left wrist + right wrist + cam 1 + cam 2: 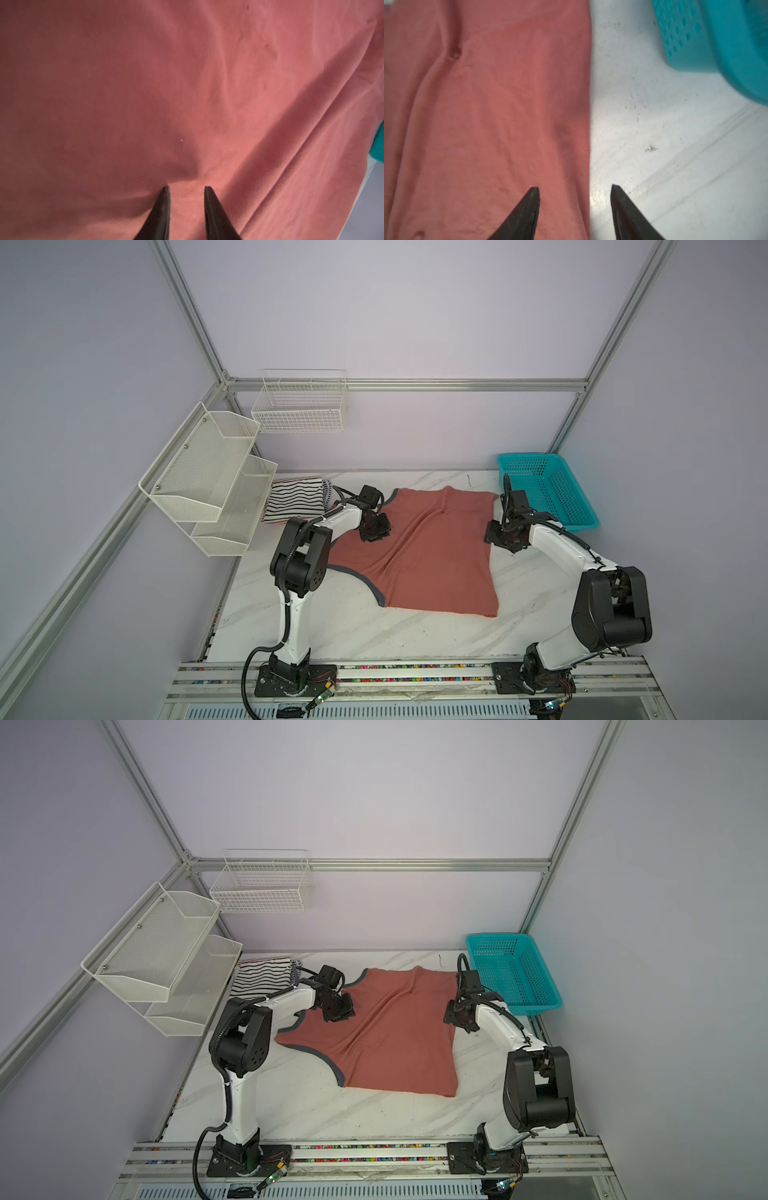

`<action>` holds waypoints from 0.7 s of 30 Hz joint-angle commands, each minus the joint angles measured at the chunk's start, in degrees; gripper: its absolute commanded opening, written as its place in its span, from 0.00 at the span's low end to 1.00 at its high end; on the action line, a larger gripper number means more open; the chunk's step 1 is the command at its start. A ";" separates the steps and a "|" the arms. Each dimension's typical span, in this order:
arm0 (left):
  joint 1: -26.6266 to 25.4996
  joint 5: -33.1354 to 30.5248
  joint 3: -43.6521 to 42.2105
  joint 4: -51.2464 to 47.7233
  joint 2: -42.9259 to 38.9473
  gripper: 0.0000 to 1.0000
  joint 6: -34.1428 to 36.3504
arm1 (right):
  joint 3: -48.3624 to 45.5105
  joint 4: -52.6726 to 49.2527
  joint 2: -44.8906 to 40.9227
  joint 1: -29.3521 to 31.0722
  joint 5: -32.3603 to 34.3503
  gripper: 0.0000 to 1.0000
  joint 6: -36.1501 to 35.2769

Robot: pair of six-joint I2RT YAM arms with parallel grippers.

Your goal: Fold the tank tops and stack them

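The salmon-red tank top [436,556] lies spread on the bench [332,626], its near edge well back from the arm bases. Grey-blue trim curves along its left side and a straight edge runs down its right, so its long axis appears to run left to right.

The left claw [187,188] stands narrowly parted, tips pressed into the cloth beside a small pucker, with nothing visibly lifted. The right claw [575,187] gapes wide and empty, one finger over the cloth and one over bare bench. That straight edge lies between its jaws, so the right arm is nearer for a pinch there.

Farther back, a folded striped tank top [297,499] sits left and a turquoise basket [579,526] right.
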 commanded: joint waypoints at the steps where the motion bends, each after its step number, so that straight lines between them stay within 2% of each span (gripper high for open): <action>1: 2.81 -1.30 -1.88 1.54 0.91 0.29 -0.07 | -1.46 0.70 1.46 -1.23 -0.64 0.60 -0.29; 12: 7.64 -3.30 -7.32 3.25 1.95 0.27 -0.97 | -4.35 5.64 6.45 -3.86 -5.89 0.71 -0.85; 19: 9.85 -6.33 -13.56 4.26 0.35 0.25 -3.24 | -4.93 9.78 12.02 -4.52 -9.29 0.73 -0.96; 21: 10.41 -6.09 -16.16 5.32 -0.86 0.25 -3.86 | -4.72 11.03 13.79 -4.61 -10.78 0.70 -1.06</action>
